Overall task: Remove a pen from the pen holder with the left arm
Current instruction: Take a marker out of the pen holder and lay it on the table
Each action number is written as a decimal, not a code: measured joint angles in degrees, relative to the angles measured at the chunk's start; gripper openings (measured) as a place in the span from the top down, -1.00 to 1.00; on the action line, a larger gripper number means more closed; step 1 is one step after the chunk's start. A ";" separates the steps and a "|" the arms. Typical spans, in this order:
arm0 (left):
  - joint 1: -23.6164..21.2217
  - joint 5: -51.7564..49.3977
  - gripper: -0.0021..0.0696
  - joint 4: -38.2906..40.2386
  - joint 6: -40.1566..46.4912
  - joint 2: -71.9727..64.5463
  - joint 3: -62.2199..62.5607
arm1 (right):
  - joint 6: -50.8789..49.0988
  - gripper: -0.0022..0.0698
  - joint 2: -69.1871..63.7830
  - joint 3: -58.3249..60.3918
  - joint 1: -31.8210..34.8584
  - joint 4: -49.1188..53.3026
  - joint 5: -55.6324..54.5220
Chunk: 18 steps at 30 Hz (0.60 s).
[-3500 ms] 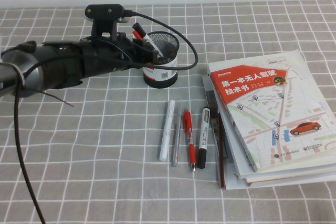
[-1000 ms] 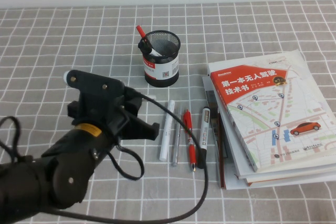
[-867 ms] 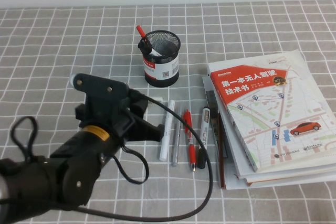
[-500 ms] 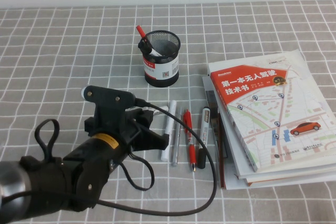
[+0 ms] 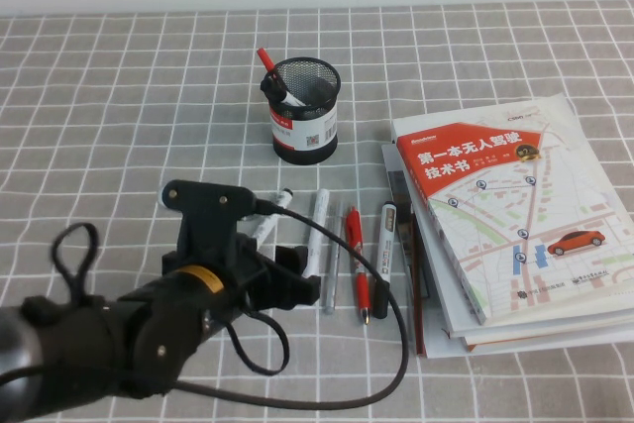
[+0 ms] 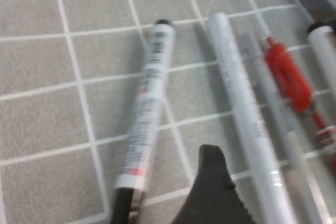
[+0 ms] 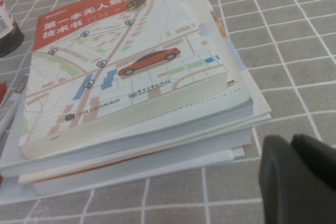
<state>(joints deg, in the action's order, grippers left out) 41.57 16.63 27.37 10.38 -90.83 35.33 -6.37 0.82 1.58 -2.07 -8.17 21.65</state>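
A grey checked tablecloth carries a black mesh pen holder at the back and a stack of books on the right. Nearer, a white marker lies tilted beside a row: white pen, silver pen, red pen, black-capped marker.

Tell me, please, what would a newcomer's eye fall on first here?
The bulky black left arm fills the high view's lower left, its left gripper low over a white marker lying beside the pen row. Behind stands the mesh pen holder; the right gripper hangs beside the book stack.
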 joint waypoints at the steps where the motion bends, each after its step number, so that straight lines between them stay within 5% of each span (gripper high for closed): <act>1: 0.00 -1.07 -0.25 0.00 0.00 1.52 0.00 | 0.00 0.97 0.00 0.00 0.00 0.00 0.00; 3: 0.00 -2.09 -0.13 0.00 0.54 4.75 0.00 | 0.00 0.97 0.00 0.00 0.00 0.00 0.00; 7: 0.00 -4.10 0.60 0.09 5.60 14.58 0.00 | 0.00 0.97 0.00 0.00 0.00 0.00 0.00; 9: 0.00 -5.14 0.80 0.27 7.74 20.50 -0.11 | 0.00 0.97 0.00 0.00 0.00 0.00 0.00; 18: 0.00 -10.71 0.94 0.51 9.56 39.38 -6.40 | 0.00 0.97 0.00 0.00 0.00 0.00 0.00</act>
<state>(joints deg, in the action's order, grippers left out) 41.57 5.92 27.88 19.94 -51.45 28.93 -6.37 0.82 1.58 -2.07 -8.17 21.65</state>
